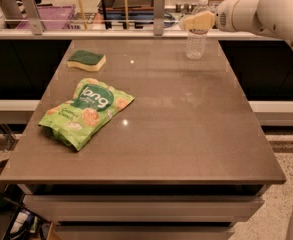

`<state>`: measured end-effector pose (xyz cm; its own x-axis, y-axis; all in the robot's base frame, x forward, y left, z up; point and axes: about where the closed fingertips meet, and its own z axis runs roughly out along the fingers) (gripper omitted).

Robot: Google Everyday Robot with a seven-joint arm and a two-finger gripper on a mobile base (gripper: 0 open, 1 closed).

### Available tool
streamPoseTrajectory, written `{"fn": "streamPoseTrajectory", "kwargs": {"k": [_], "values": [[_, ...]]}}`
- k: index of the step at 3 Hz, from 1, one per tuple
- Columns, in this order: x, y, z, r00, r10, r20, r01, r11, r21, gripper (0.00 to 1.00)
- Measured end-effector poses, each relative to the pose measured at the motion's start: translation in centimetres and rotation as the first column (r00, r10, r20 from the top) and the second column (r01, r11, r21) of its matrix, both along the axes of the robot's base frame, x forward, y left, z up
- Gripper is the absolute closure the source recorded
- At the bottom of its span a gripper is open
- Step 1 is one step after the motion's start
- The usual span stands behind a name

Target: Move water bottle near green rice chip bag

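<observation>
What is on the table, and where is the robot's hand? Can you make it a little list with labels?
water bottle: standing upright near the table's far right edge
gripper: at the bottle's upper part, reaching in from the right
green rice chip bag: lying flat on the left side, nearer the front
sponge: green and yellow, far left, apart from the bag
table: brown, smooth top
bottle to bag: far apart, on opposite sides of the table
</observation>
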<state>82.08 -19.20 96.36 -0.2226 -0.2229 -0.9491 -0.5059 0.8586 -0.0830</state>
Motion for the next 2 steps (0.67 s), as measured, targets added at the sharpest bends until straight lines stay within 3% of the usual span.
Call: {"fn": "streamPoseTrajectory", "kwargs": {"k": [2], "values": [[1.77, 1.63, -0.43, 0.9991, 0.041, -0.007, -0.041, 0.999, 0.008, 0.00]]}}
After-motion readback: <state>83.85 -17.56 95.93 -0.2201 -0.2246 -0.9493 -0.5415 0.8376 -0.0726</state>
